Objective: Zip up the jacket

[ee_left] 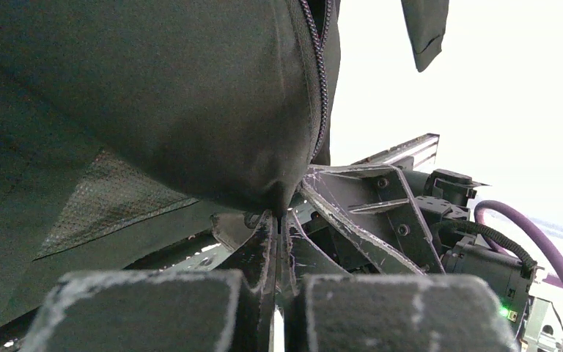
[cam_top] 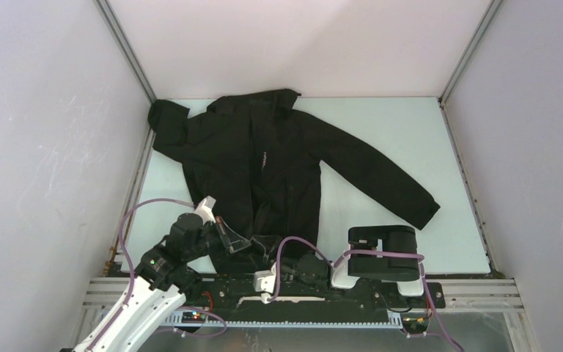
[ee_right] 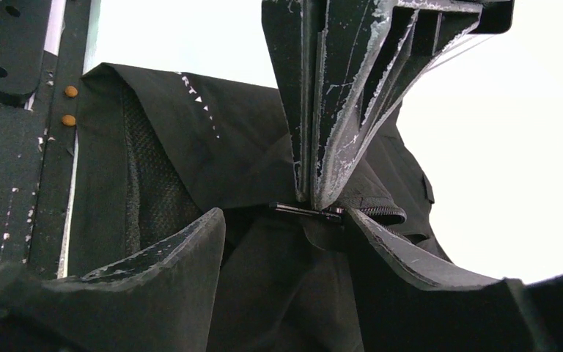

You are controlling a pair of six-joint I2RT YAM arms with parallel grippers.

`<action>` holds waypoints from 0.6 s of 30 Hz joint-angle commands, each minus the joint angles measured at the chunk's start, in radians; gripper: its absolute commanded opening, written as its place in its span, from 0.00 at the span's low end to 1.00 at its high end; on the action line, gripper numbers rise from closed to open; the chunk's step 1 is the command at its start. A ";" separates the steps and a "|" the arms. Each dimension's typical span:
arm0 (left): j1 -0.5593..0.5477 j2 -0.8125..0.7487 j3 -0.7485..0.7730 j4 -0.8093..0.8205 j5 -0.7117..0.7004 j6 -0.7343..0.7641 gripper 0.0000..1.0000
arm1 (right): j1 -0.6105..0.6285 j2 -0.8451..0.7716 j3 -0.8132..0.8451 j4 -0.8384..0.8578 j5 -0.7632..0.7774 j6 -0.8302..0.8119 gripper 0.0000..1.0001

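The black jacket (cam_top: pixel 264 161) lies flat on the table with its collar at the far end and its hem next to the arm bases. Its front zipper (ee_left: pixel 321 88) runs up the middle and is open at the hem. My left gripper (ee_left: pixel 280 216) is shut on the hem fabric beside the zipper's bottom end; it also shows in the top view (cam_top: pixel 243 245) and in the right wrist view (ee_right: pixel 314 196). My right gripper (ee_right: pixel 284 220) is open, with its fingers either side of the small black zipper pull (ee_right: pixel 308 211) and the jacket (ee_right: pixel 220 161) fabric below it.
The jacket's right sleeve (cam_top: pixel 403 194) stretches toward the table's right side. The left sleeve (cam_top: pixel 167 121) is bunched at the far left corner. White walls enclose the table (cam_top: pixel 410 147). The black mounting rail (cam_top: pixel 322 293) runs along the near edge.
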 commanded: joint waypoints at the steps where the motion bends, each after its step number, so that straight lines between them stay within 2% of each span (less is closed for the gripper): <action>1: 0.008 -0.014 -0.001 0.039 0.036 -0.014 0.00 | -0.004 -0.005 0.028 0.088 0.041 0.024 0.63; 18: 0.008 0.002 -0.011 0.045 0.032 -0.010 0.00 | -0.009 -0.065 0.010 0.088 0.102 0.047 0.62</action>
